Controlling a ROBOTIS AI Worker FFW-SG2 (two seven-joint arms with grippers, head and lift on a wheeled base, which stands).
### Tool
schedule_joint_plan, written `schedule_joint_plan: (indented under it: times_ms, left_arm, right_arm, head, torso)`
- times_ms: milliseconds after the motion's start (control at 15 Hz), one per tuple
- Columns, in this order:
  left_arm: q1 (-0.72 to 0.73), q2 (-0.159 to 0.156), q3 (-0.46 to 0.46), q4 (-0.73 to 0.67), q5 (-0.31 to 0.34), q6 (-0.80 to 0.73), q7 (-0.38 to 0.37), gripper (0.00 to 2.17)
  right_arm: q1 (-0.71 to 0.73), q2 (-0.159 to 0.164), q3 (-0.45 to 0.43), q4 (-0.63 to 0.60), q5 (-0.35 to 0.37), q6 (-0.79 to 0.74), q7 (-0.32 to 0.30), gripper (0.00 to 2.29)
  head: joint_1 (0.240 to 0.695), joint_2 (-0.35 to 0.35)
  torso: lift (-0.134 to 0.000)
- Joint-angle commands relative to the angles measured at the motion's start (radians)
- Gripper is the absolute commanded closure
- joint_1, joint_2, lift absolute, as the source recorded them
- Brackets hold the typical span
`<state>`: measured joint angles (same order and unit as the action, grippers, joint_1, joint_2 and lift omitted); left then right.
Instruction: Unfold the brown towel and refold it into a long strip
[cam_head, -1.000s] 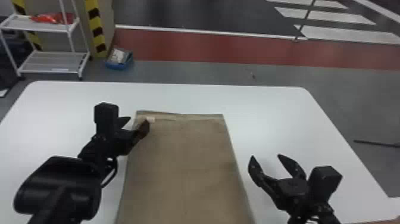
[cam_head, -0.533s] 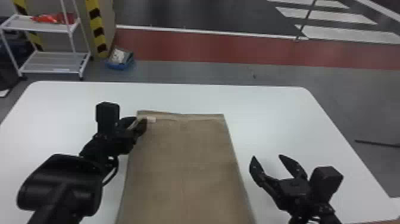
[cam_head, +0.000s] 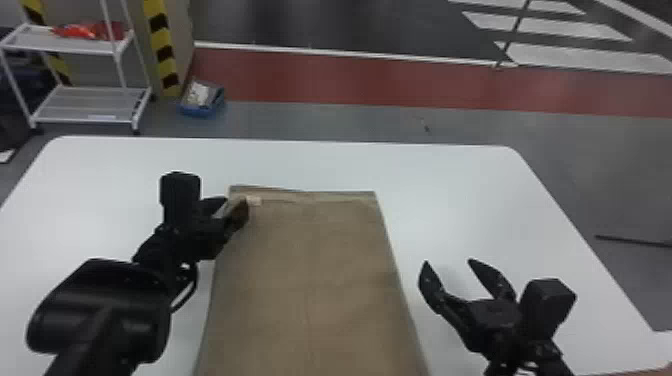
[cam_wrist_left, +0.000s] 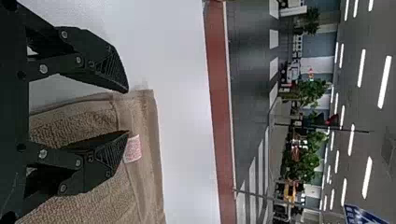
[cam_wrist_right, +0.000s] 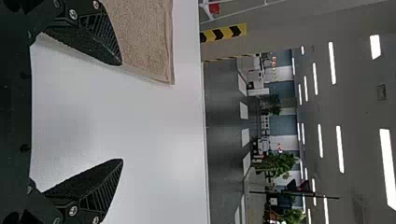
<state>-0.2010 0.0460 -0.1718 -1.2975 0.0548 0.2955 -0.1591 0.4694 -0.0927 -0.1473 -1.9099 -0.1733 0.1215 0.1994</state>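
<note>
The brown towel (cam_head: 310, 280) lies flat on the white table as a long rectangle, a pale label (cam_head: 253, 200) near its far left corner. At that corner stands my left gripper (cam_head: 234, 206), fingers parted. In the left wrist view, one finger of the left gripper (cam_wrist_left: 127, 111) is over the towel (cam_wrist_left: 98, 200) beside the label (cam_wrist_left: 132, 149), the other beyond its side edge. My right gripper (cam_head: 448, 262) is parked right of the towel. Seen from its own wrist, the right gripper (cam_wrist_right: 122, 112) has widely spread, unloaded fingers, one near the towel's edge (cam_wrist_right: 144, 37).
The white table (cam_head: 450, 185) extends around the towel, its far edge a short way beyond the towel's far end. On the floor behind are a white shelf rack (cam_head: 85, 105) and a blue bin (cam_head: 201, 100).
My left gripper's fingers have come closer together at the towel's far left corner, and the hand has shifted slightly right. The right gripper and the towel look almost the same.
</note>
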Motion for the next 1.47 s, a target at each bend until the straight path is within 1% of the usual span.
schedule_joint_plan:
  times_ms: [0,67,133,200,333,467,600,733,800,867,1000,1133,1200,1400]
  left_arm:
    - [0.0,-0.001,0.0,0.0,-0.001,0.001,-0.002,1.03]
    - [0.0,-0.001,0.0,0.0,-0.001,0.001,-0.002,1.03]
    - [0.0,-0.001,0.0,0.0,-0.003,0.004,-0.002,1.12]
    - [0.003,-0.001,0.0,-0.005,-0.003,0.004,0.004,1.25]
    - [0.02,0.0,0.005,-0.017,-0.003,0.004,0.007,1.25]
    - [0.051,0.002,0.002,-0.055,-0.007,0.004,0.03,1.22]
    - [0.08,0.005,0.002,-0.111,-0.013,0.011,0.046,1.22]
    - [0.149,0.009,0.003,-0.233,-0.021,0.035,0.058,1.22]
    - [0.189,0.011,0.003,-0.305,-0.041,0.06,0.064,1.22]
    - [0.224,0.011,0.0,-0.382,-0.058,0.109,0.061,1.22]
    - [0.284,0.014,-0.017,-0.516,-0.056,0.216,0.016,1.22]
    - [0.316,0.014,-0.052,-0.62,-0.029,0.348,-0.031,1.22]
    - [0.319,0.014,-0.083,-0.654,-0.007,0.428,-0.05,1.22]
    - [0.301,-0.001,-0.21,-0.664,-0.004,0.52,-0.053,1.22]
  right_arm:
    - [0.0,0.001,0.0,-0.001,-0.002,0.001,0.0,0.15]
    - [0.002,0.001,0.0,-0.001,-0.002,-0.002,0.0,0.15]
    - [0.002,0.001,-0.002,-0.001,-0.002,-0.002,0.0,0.15]
    - [0.002,0.001,-0.002,-0.001,-0.002,-0.002,0.0,0.15]
    - [0.003,-0.001,-0.002,-0.001,-0.002,-0.002,0.0,0.15]
    - [0.003,-0.001,0.002,-0.001,-0.002,-0.002,0.0,0.15]
    - [0.002,-0.001,0.002,-0.006,-0.002,0.001,0.0,0.15]
    - [0.002,-0.001,0.003,-0.008,-0.002,0.001,0.0,0.15]
    - [0.002,-0.001,0.003,-0.008,0.0,0.007,0.0,0.15]
    - [0.002,-0.001,0.006,-0.008,0.0,0.007,0.0,0.15]
    - [-0.002,-0.001,0.011,-0.008,0.0,0.007,0.0,0.15]
    - [-0.003,-0.001,0.014,-0.008,-0.002,0.007,0.0,0.15]
    - [-0.005,-0.001,0.012,-0.008,-0.005,0.004,0.0,0.15]
    - [-0.008,-0.002,-0.008,-0.011,-0.015,-0.012,0.0,0.15]
  head:
    - [0.695,-0.161]
    - [0.695,-0.163]
    - [0.695,-0.163]
    - [0.695,-0.163]
    - [0.695,-0.163]
    - [0.695,-0.161]
    - [0.695,-0.157]
    - [0.695,-0.156]
    - [0.695,-0.156]
    - [0.695,-0.156]
    - [0.695,-0.159]
    - [0.695,-0.173]
    - [0.695,-0.195]
    - [0.695,-0.258]
  torso:
    - [-0.123]
    - [-0.123]
    - [-0.123]
    - [-0.123]
    - [-0.123]
    - [-0.123]
    - [-0.123]
    - [-0.123]
    - [-0.123]
    - [-0.123]
    - [-0.123]
    - [-0.123]
    - [-0.123]
    - [-0.123]
